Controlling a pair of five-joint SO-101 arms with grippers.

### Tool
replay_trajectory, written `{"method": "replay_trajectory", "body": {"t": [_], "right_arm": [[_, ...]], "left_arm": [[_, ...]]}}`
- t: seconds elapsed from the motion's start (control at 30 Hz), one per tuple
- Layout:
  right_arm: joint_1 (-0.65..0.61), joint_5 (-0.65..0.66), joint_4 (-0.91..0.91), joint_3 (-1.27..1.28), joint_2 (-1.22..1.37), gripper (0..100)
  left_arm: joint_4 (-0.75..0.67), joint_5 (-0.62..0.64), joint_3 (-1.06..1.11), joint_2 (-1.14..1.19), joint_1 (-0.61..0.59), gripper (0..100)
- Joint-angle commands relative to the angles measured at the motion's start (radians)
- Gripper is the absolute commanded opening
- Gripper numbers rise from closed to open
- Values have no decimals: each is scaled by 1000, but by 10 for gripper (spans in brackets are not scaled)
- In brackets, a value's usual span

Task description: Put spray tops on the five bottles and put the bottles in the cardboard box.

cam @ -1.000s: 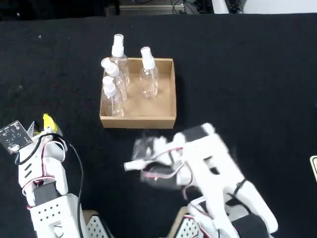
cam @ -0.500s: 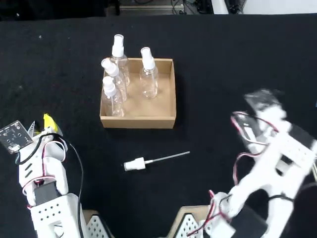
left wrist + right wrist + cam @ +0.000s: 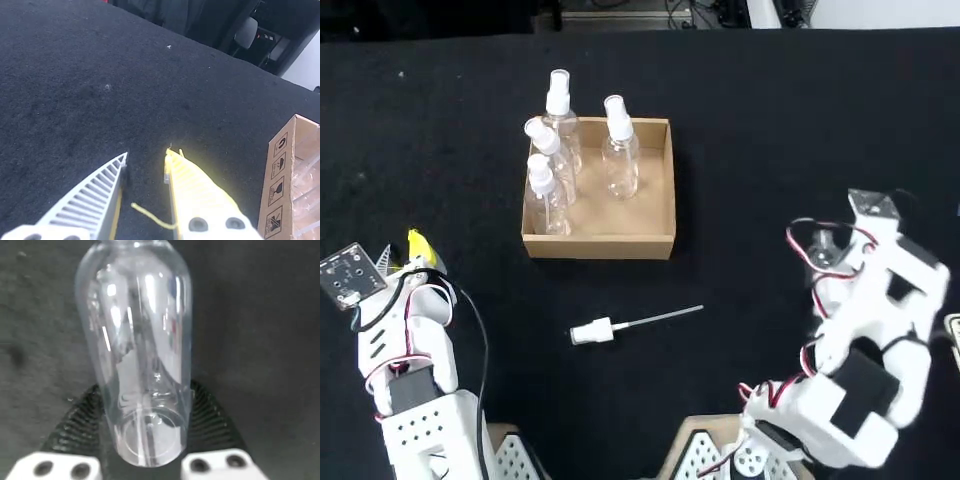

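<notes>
Your right gripper clamps the bare bottle near its base; the top lies on the table near the box. Your left gripper hangs open and empty. Threading that long tube could twist the slick bottle loose.

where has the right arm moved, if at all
Yes: the right arm swung rightward, away from the spray top below the cardboard box.

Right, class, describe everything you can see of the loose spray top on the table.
The spray top is a white, plastic-looking head with a long, thin, pale dip tube. It lies on its side on the black table, on the arms' side of the cardboard box and apart from it, fitted to no bottle. Only the table touches it.
</notes>
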Motion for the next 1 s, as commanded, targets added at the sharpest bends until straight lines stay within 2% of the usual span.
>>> {"method": "replay_trajectory", "body": {"t": [0.0, 0.13, 0.97], "right_arm": [[-63, -61, 86, -114, 16, 44], [-63, -83, 87, -128, 16, 131], [-103, -84, 46, -166, 25, 138]], "left_arm": [[-17, -5, 22, -12, 1, 102], [-17, -5, 22, -12, 1, 102], [-17, -5, 22, -12, -1, 102]]}}
